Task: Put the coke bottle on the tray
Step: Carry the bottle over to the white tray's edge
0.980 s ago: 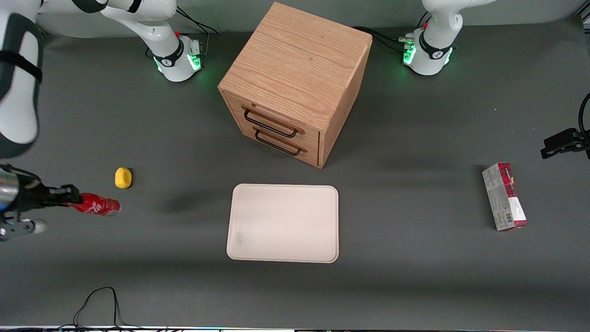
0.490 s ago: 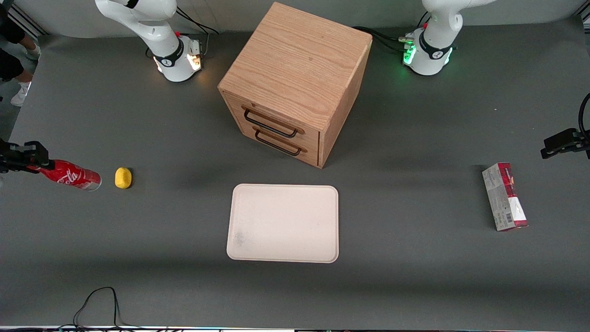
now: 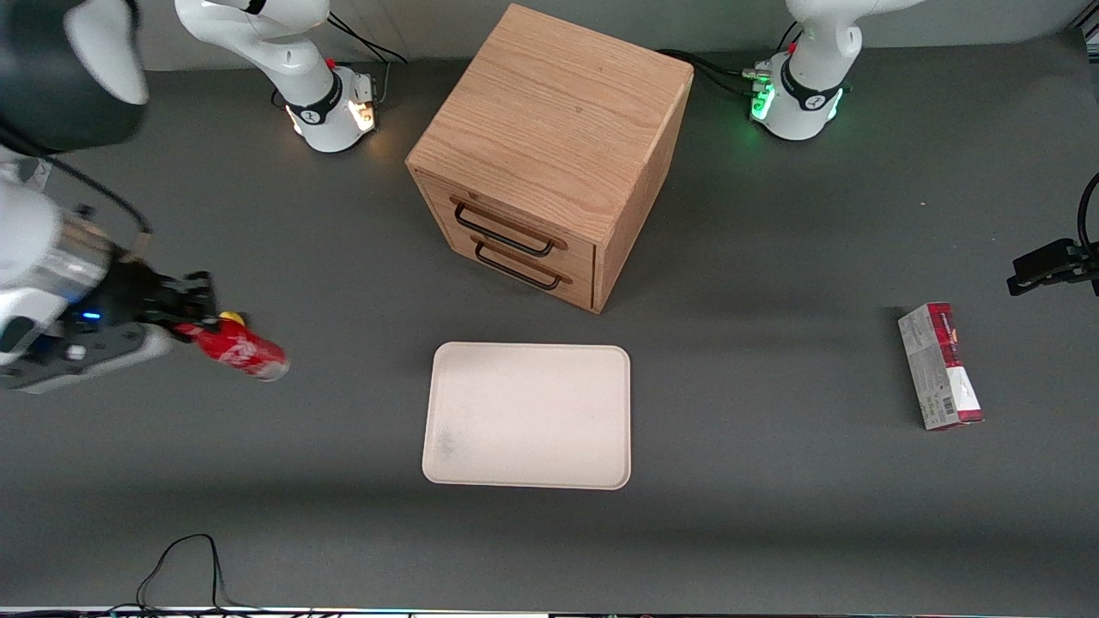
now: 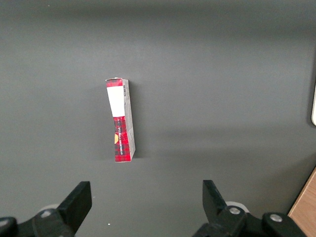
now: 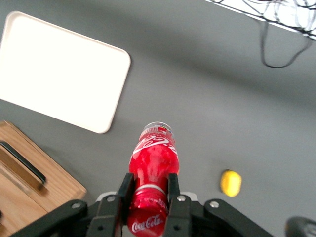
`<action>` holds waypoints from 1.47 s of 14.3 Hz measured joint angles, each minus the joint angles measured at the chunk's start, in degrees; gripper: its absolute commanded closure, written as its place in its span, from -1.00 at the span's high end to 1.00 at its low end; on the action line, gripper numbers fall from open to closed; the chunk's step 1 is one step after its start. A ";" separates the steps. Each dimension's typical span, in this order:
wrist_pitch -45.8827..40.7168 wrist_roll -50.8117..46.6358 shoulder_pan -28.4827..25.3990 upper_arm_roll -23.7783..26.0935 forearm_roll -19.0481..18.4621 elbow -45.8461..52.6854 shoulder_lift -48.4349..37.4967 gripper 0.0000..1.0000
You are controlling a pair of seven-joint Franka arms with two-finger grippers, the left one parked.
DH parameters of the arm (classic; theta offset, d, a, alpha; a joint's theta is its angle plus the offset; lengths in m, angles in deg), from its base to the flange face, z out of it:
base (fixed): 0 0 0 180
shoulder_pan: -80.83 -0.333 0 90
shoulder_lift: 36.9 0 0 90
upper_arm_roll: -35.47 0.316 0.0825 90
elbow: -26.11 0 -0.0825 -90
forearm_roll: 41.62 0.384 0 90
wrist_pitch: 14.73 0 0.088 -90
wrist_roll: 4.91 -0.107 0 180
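My right gripper (image 3: 191, 313) is shut on the neck of the coke bottle (image 3: 239, 351), a glossy red bottle with white script, and holds it tilted in the air toward the working arm's end of the table. In the right wrist view the fingers (image 5: 126, 188) clamp the bottle (image 5: 153, 160) just under its red cap. The cream-white tray (image 3: 528, 415) lies flat on the table in front of the wooden drawer cabinet, apart from the bottle and empty. It also shows in the right wrist view (image 5: 57, 69).
A wooden cabinet (image 3: 549, 150) with two drawers stands farther from the front camera than the tray. A small yellow object (image 3: 232, 318) lies on the table, partly covered by the bottle. A red-and-grey carton (image 3: 939, 366) lies toward the parked arm's end.
My gripper has swung with the bottle from the table's edge toward the tray. The bottle now partly covers the yellow object. The tray has not moved.
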 measured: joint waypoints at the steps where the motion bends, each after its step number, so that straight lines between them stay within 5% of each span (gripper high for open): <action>1: 0.47 -3.53 -2.50 0.05 -0.03 0.28 1.15 -1.00; 8: 1.25 -13.99 -11.58 0.10 -0.05 1.18 3.14 -1.00; 21: 17.66 -14.20 -11.05 -0.56 -0.05 1.45 20.37 -1.00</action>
